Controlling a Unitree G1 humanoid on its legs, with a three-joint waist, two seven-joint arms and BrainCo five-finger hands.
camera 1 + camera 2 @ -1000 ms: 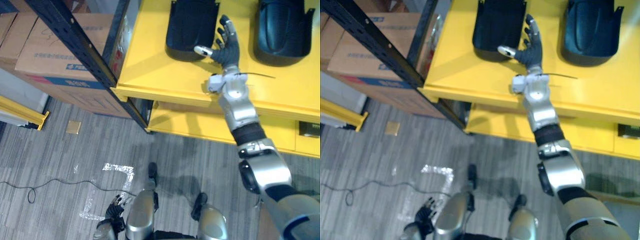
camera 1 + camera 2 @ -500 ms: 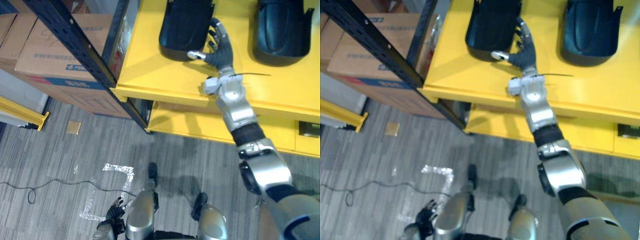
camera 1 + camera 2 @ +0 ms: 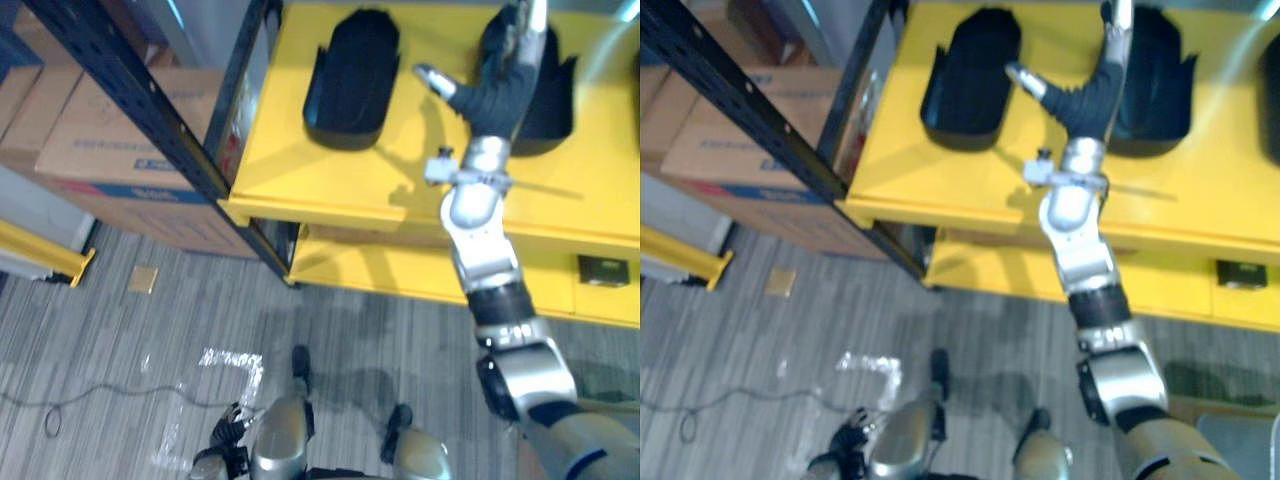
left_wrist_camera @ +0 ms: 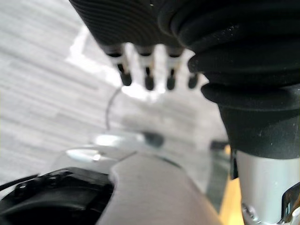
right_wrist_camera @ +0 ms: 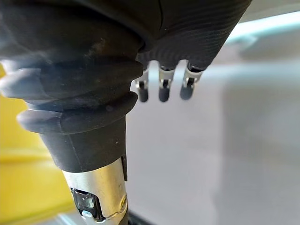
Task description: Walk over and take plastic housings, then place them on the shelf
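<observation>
Two black plastic housings lie on the yellow shelf top (image 3: 330, 170): one at the left (image 3: 350, 75), one at the right (image 3: 555, 100), partly behind my right hand. My right hand (image 3: 500, 92) is raised above the shelf between them, open, its fingers straight and its thumb spread toward the left housing, holding nothing. In the right wrist view its fingers (image 5: 161, 90) hang free with nothing between them. My left hand (image 3: 228, 452) hangs low over the floor, its fingers (image 4: 148, 80) relaxed and empty.
A dark rack upright (image 3: 140, 100) slants across the left, with cardboard boxes (image 3: 110, 130) behind it. A lower yellow tier (image 3: 400, 272) sits under the shelf top. On the floor lie a yellow bar (image 3: 40, 255) and a taped mark (image 3: 228, 368). A third dark housing (image 3: 1272, 110) shows at the right edge.
My right hand first touched the left housing's right edge, nudging it left, then lifted away up and to the right. The whole picture has shifted, so the camera moved.
</observation>
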